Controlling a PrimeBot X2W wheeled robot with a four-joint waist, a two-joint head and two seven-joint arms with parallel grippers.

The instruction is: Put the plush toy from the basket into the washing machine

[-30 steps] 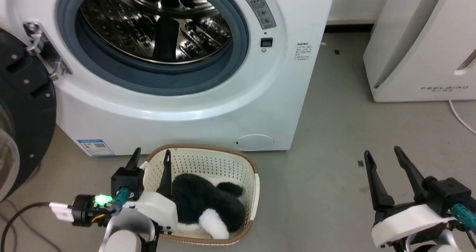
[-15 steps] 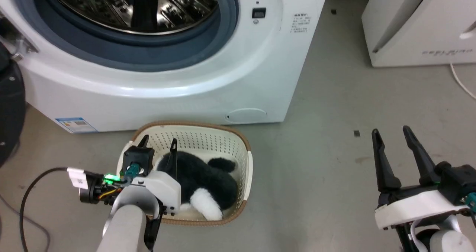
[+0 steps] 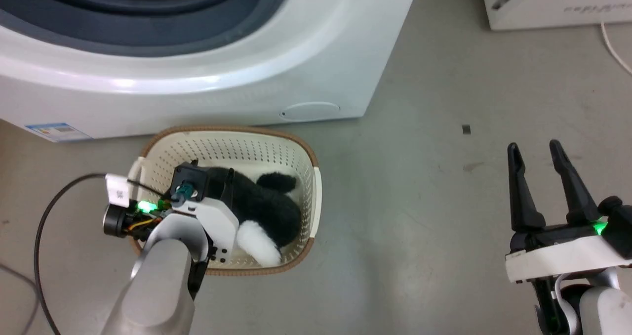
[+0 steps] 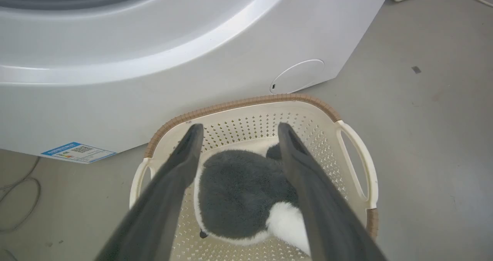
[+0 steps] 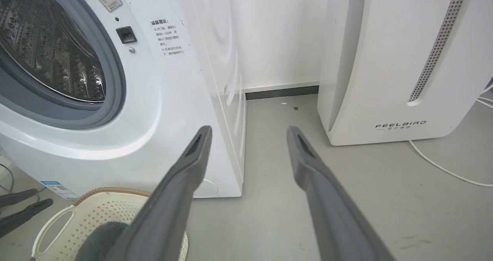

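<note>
The left tool [image 4: 239,128] hangs wide open, gripping nothing, its 2 fingers [image 4: 173,176] framing the plush toy [image 4: 238,191], which lies in the basket [image 4: 246,101] at lower centre. The right tool [image 3: 533,146], lower right, gapes open and empty.

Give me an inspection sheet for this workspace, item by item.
Surface: grey floor, a few faint stains.
Job's things: plush toy lies in the basket, which stands on the floor just before the washing machine; its opening is uncovered, drum showing.
Clutter: two small dark scraps on the floor.
Grippers: left gripper open, straddling the plush toy; right gripper open, empty, over bare floor.
Cables: black cable looping from the left arm; white cord by the white appliance.
Surroundings: white appliance right of the washing machine; white wall behind.
</note>
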